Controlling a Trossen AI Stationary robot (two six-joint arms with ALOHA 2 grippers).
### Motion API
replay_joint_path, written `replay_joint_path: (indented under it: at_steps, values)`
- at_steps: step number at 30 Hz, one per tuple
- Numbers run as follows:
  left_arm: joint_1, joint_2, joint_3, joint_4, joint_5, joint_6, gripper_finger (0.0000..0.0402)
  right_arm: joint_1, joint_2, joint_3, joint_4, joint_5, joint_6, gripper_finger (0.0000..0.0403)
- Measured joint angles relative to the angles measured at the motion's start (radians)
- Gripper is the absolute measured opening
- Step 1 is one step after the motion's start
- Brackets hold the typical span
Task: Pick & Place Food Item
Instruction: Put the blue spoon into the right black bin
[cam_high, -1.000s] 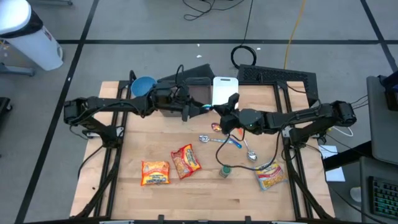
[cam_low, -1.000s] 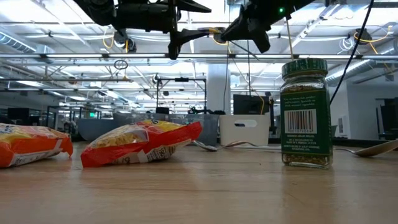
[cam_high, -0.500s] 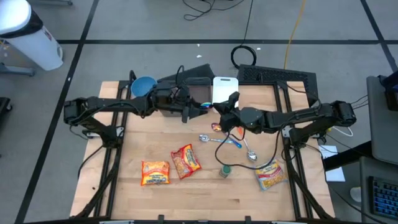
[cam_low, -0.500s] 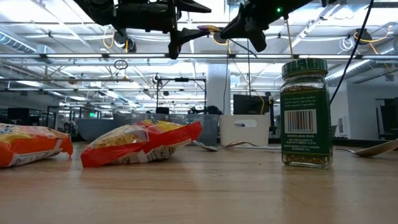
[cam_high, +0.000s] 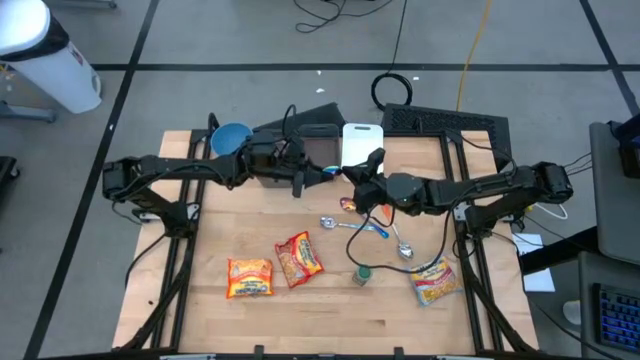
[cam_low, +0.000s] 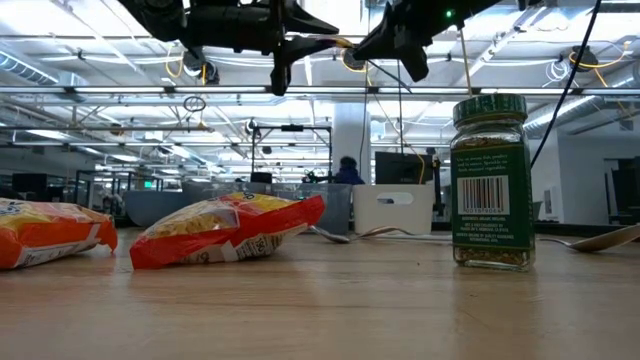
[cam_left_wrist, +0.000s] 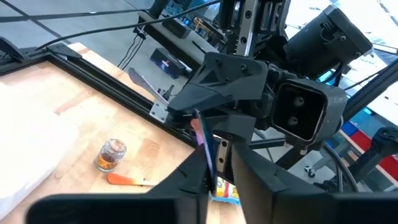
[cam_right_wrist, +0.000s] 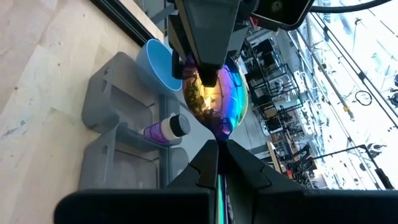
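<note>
Right gripper (cam_high: 352, 187) clamped on an iridescent spoon (cam_right_wrist: 214, 94) raised above the table's (cam_high: 200, 300) far-middle, left gripper (cam_high: 328, 173) pinching its bowl, handle hidden between fingers, noodle packets (cam_high: 298, 258) near the front edge.

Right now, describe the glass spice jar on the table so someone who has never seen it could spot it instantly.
Start at the wooden table and go to its front edge, right of centre. Between the tilted red noodle packet and the packet at the right stands the spice jar. It is the only upright item there: small, green lid, green barcode label.
</note>
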Motion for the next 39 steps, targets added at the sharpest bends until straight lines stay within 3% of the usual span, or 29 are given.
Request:
replay_joint_path:
  at_steps: [6, 32, 39]
  values:
    - [0.0, 0.0, 0.0, 0.0, 0.0, 0.032, 0.001, 0.0, 0.0, 0.0, 0.0, -0.001, 0.0, 0.0004]
    - [0.028, 0.0, 0.0, 0.008, 0.061, 0.151, 0.0009, 0.037, -0.005, 0.0, 0.029, 0.011, -0.011, 0.0019]
    - [0.073, -0.013, 0.0, -0.001, 0.115, 0.162, 0.0007, 0.051, -0.063, 0.0, 0.006, 0.001, 0.034, 0.0058]
